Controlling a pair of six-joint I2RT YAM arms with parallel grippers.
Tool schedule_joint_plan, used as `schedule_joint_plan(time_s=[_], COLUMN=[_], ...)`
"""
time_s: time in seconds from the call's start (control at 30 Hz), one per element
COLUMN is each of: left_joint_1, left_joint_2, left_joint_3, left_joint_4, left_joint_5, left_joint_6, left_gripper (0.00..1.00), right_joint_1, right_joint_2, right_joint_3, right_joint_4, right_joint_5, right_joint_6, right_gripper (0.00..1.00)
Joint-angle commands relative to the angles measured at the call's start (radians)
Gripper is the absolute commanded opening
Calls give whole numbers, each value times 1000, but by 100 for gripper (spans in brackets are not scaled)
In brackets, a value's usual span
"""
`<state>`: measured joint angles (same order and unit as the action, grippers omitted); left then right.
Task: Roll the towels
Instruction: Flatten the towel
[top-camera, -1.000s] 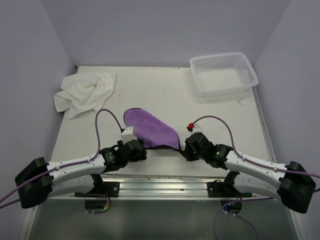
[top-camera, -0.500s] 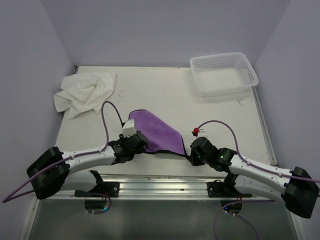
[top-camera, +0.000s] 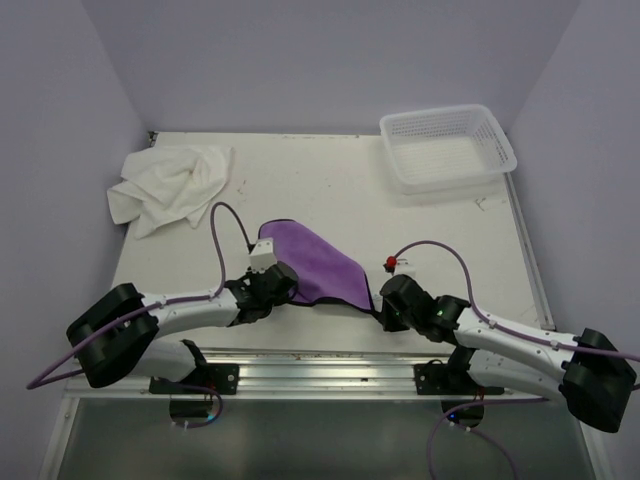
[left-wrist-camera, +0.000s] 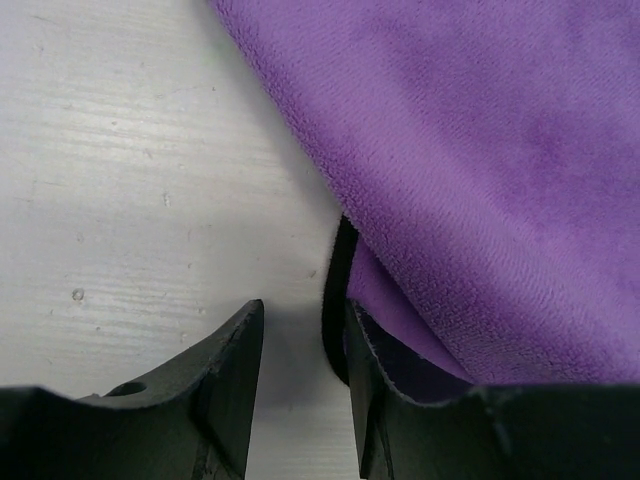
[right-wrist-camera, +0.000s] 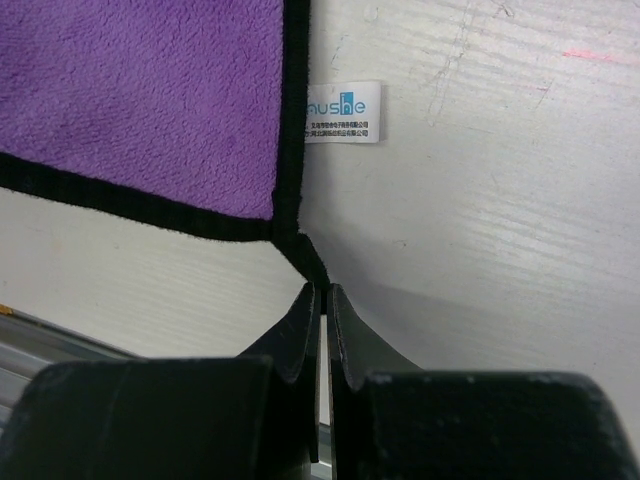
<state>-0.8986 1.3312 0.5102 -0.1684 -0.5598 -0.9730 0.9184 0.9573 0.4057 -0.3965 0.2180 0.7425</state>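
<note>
The purple towel (top-camera: 310, 262) with dark edging lies partly folded near the table's front. Its black corner is pinched in my right gripper (top-camera: 387, 308), whose jaws (right-wrist-camera: 326, 290) are shut on it, and the towel (right-wrist-camera: 150, 90) stretches away to the left. My left gripper (top-camera: 278, 288) is at the towel's left end, jaws (left-wrist-camera: 302, 318) narrowly open. The dark edge of the towel (left-wrist-camera: 480, 150) stands in the gap, beside the right finger (left-wrist-camera: 365, 400). The white towel (top-camera: 170, 185) lies crumpled at the back left, away from both grippers.
A white perforated basket (top-camera: 450, 180) stands at the back right. A small white label (right-wrist-camera: 342, 111) is sewn to the purple towel's edge. A red-tipped cable connector (top-camera: 388, 263) hangs by the right arm. The table's front rail (top-camera: 320, 365) runs just in front of both grippers.
My left gripper has slid to the purple towel's left end and its jaws have narrowed around the edge. My right gripper drew the corner toward the front right, and the towel lies flatter.
</note>
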Motion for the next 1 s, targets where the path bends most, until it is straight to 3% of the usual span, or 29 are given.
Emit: schedule_joint_plan(time_s=[0.0, 0.13, 0.23, 0.6, 0.97], left_joint_1=[3, 3, 3, 3, 0], left_joint_2=[20, -23, -69, -72, -24], left_joint_3=[-6, -28, -51, -98, -91], left_joint_4=[61, 59, 99, 231, 233], left_joint_5=[3, 4, 15, 75, 93], left_joint_6=[16, 3, 16, 22, 23], left_gripper=[40, 37, 41, 46, 46], right_joint_1=[7, 5, 5, 5, 5], right_joint_2=[11, 9, 8, -3, 14], right_joint_3=[-5, -2, -4, -5, -8], right_joint_4=[41, 41, 42, 33, 48], right_joint_5=[15, 17, 18, 15, 14], right_joint_6=[20, 20, 21, 26, 28], right_gripper=[0, 0, 0, 0, 0])
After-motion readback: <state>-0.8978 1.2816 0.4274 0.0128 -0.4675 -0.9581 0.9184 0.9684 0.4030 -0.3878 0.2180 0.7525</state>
